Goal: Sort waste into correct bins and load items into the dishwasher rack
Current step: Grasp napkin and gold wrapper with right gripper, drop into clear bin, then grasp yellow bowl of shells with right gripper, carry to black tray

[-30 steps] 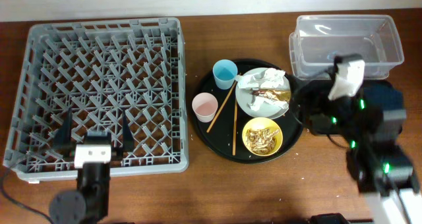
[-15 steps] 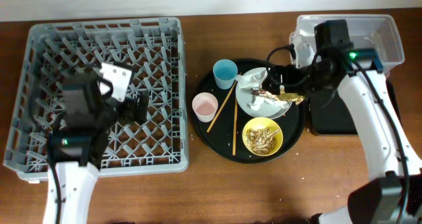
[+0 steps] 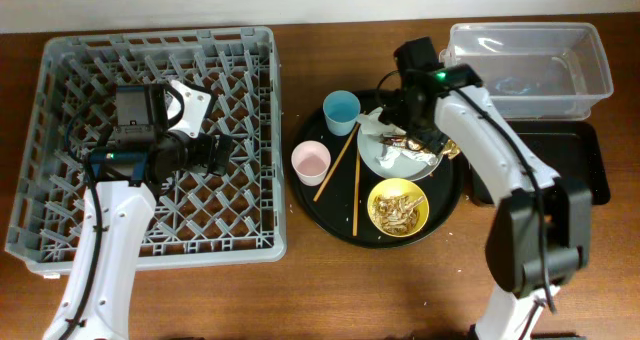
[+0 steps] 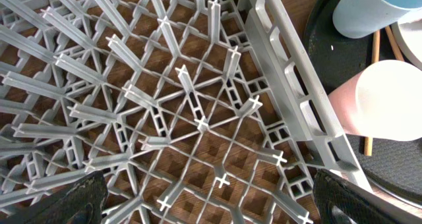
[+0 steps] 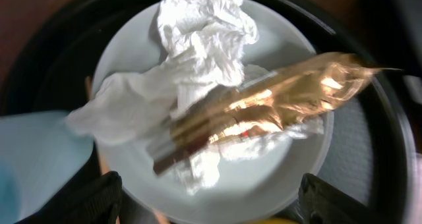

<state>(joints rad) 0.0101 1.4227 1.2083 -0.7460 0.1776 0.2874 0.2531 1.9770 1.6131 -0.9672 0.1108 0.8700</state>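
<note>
Right end effector (image 5: 211, 201) swung from tub (image 3: 600, 80) to over the mid-frame plate (image 5: 132, 53), wide open, empty. I'd pinch the wrapper (image 5: 264, 109) mid-length, together with the napkins (image 5: 204, 26).

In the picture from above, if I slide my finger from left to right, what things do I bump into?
grey rack → pink cup → yellow bowl → clear tub

The wrapper (image 5: 264, 109) lies on napkins (image 5: 204, 33) on the plate (image 5: 264, 181).
</note>
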